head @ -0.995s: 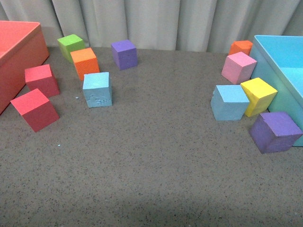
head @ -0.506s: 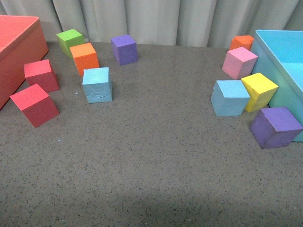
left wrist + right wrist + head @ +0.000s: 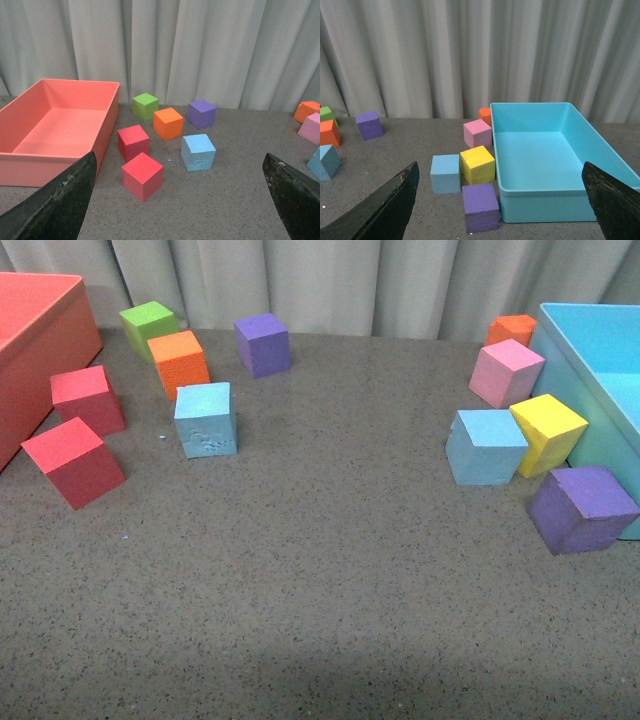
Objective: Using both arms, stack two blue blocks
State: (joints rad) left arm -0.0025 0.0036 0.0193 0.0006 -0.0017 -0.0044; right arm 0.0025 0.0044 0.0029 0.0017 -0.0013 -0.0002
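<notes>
Both claws gape empty: our left gripper (image 3: 179, 162) faces the scuffed block (image 3: 206, 420) mid-left, our right gripper (image 3: 500, 167) the smooth block (image 3: 485, 447) mid-right.

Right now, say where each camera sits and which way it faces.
Front view: on the body, looking down; scuffed blue block left, smooth blue block right; no arm shows.
Left wrist view: behind the open left gripper, facing the red box and scuffed blue block.
Right wrist view: behind the open right gripper, facing the cyan box and smooth blue block.
Front and left wrist share the scuffed blue block.
</notes>
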